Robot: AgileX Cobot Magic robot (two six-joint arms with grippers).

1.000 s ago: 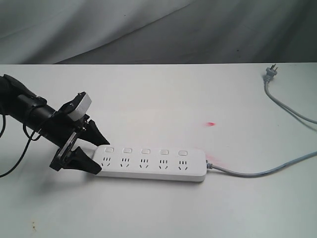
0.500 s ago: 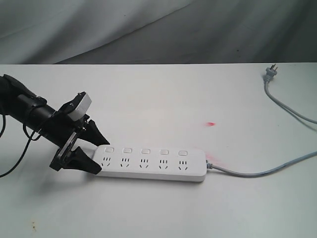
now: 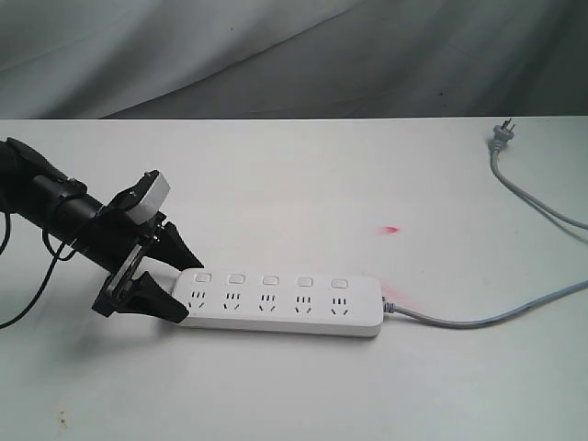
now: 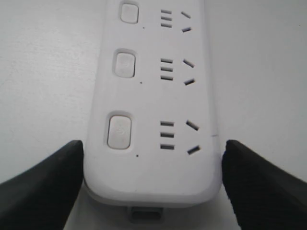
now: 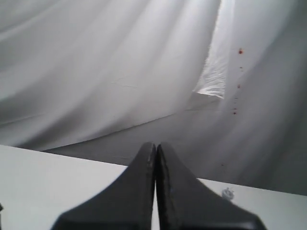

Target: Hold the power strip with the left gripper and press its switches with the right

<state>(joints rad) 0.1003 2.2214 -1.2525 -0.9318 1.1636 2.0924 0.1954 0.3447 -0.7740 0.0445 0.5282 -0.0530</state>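
1. the step in hand looks like the hold; the left gripper (image 3: 188,290) straddles the power strip (image 3: 280,303) at the end away from its cord (image 3: 478,317), fingers (image 4: 43,182) wide apart and bearing on both long sides; the strip lies flat on the table (image 3: 303,184).
2. the right gripper (image 5: 156,146), pinched fully closed, points at the backdrop, out of the exterior view; next it must come down over the switches (image 3: 270,279), tip square on one button.
3. no container in view; all five sockets are without plugs.
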